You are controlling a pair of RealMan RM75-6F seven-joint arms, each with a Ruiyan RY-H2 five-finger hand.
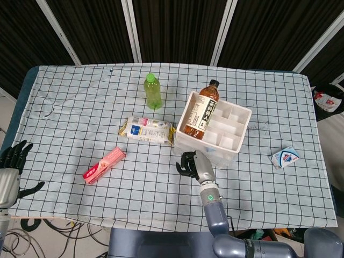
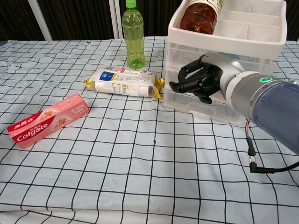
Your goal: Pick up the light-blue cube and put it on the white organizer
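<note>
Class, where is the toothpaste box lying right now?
In the head view, the toothpaste box lies on the table's left half, nearer the front edge, diagonally below the wrapped packet.

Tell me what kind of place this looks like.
Probably a robot lab or test area, not a home: a table under a checked cloth, black curtain panels behind it, and loose cables on the floor.

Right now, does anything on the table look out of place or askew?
Yes: the brown tea bottle lies tilted across the white organizer instead of standing, and the snack packet lies on its side.
</note>
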